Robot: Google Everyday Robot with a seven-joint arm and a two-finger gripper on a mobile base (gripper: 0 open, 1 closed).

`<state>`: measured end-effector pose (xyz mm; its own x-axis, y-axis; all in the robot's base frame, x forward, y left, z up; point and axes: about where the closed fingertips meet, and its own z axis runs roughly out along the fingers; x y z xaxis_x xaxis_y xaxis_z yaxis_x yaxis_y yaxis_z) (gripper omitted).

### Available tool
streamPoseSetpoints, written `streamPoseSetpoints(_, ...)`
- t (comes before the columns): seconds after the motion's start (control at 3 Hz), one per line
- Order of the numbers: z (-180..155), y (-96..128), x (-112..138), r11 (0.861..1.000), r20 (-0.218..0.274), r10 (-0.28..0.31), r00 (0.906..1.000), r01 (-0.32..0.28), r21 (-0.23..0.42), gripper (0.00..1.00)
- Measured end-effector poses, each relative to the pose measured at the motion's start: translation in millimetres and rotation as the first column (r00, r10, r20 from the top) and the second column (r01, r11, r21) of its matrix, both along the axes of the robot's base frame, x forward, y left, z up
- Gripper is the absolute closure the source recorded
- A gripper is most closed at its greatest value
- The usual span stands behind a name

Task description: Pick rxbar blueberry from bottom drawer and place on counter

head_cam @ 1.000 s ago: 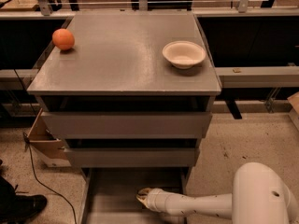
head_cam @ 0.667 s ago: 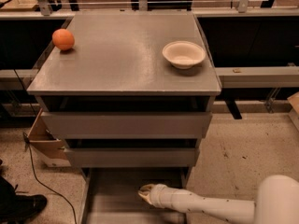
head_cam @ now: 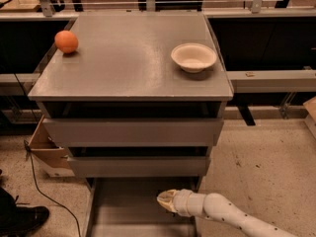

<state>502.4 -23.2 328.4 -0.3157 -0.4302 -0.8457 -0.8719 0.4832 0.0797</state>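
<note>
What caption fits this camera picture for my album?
Robot gripper low over the open bottom drawer, while an orange and a bowl sit on the counter.

Orange [head_cam: 66, 41] at left, pale empty bowl [head_cam: 193, 57] at right, well apart; cardboard box [head_cam: 44, 149] and black shoe [head_cam: 22, 220] lower left

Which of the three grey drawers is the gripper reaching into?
The bottom drawer, the lowest one, pulled out far enough to show its floor. The gripper is over its right part; the middle drawer and top drawer show only their fronts.
</note>
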Motion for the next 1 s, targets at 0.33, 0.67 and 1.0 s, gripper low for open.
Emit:
streamPoseSetpoints(0.33, -0.3, -2.6, -3.7, 1.0, -0.008, 0.003, 1.0, -0.003, 0.002, 1.0)
streamPoseSetpoints(0.67, -4.0, 0.9, -4.2, 1.0, -0.009, 0.002, 1.0, -0.002, 0.016, 1.0)
streamPoseSetpoints(1.0, 26.3, -5.7, -11.6, 0.999, 0.047, -0.002, 0.9989, 0.0, 0.046, 1.0)
